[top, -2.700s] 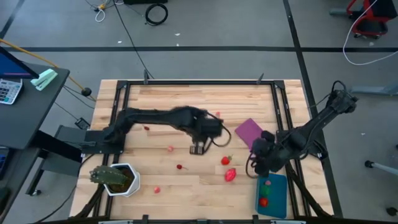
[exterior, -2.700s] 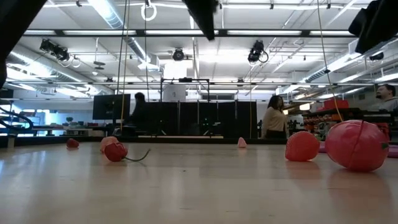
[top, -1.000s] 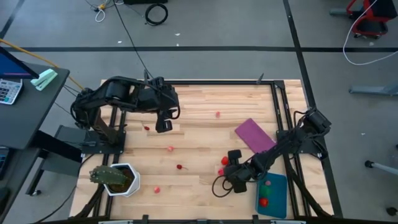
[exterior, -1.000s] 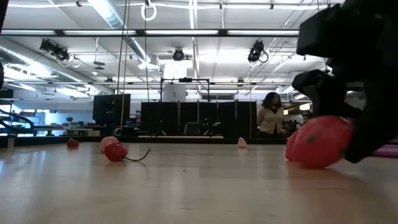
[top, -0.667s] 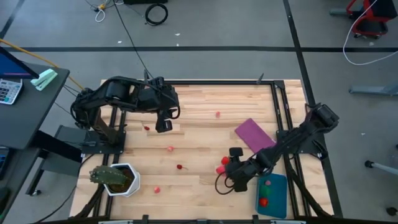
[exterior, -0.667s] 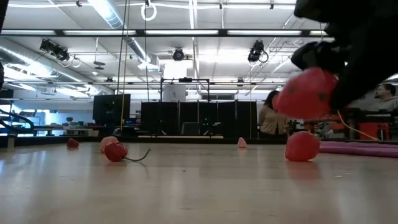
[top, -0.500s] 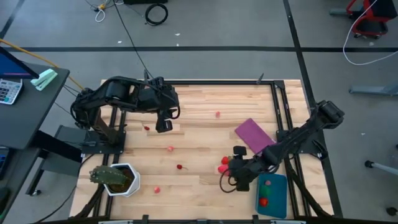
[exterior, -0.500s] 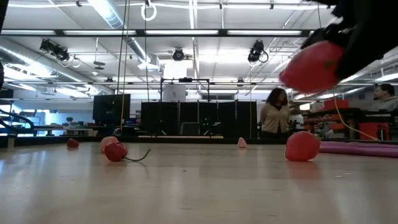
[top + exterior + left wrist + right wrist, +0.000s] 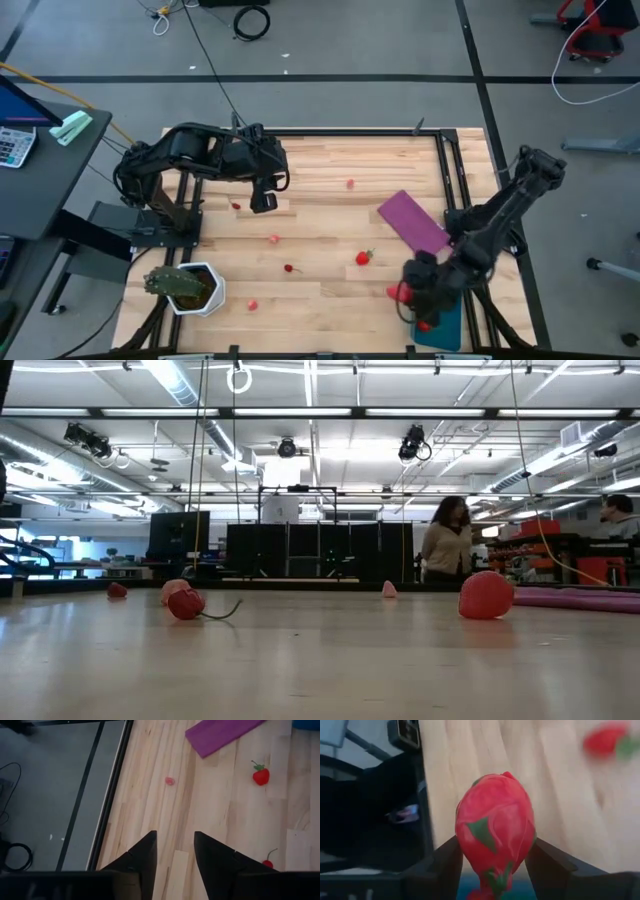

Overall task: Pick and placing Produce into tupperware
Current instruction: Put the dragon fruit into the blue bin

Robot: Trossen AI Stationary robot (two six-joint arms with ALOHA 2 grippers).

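My right gripper point(image 9: 405, 290) is shut on a big red toy fruit with green marks point(image 9: 495, 840), just off the left rim of the teal tupperware point(image 9: 447, 322). The arm hides much of that container, and one red piece point(image 9: 424, 325) lies inside it. My left gripper point(image 9: 262, 200) hangs open over the table's far left part, touching nothing. On the wood lie a strawberry point(image 9: 363, 258), a cherry with a stem point(image 9: 289, 268) and small pink pieces point(image 9: 274, 239) point(image 9: 252, 303) point(image 9: 349, 183). No green piece shows. My right gripper pinches the red fruit between its two fingers point(image 9: 447, 865), one on each flank of the fruit's body point(image 9: 465, 845). The fruit is lifted clear of the table, and its upper end point(image 9: 506, 776) stands out past the fingertips.
A flat purple sheet point(image 9: 412, 222) lies just beyond the tupperware. A cactus in a white pot point(image 9: 190, 288) stands at the near left corner. A black frame point(image 9: 445, 170) runs along the table's edges. In the low view a red ball-like piece point(image 9: 486, 595) rests at right.
My right gripper, shut on the red fruit, has lifted it off the table and carried it toward the near right, over to the tupperware's rim. In the low view the fruit has risen out of the picture. The strawberry beside it has stayed put.
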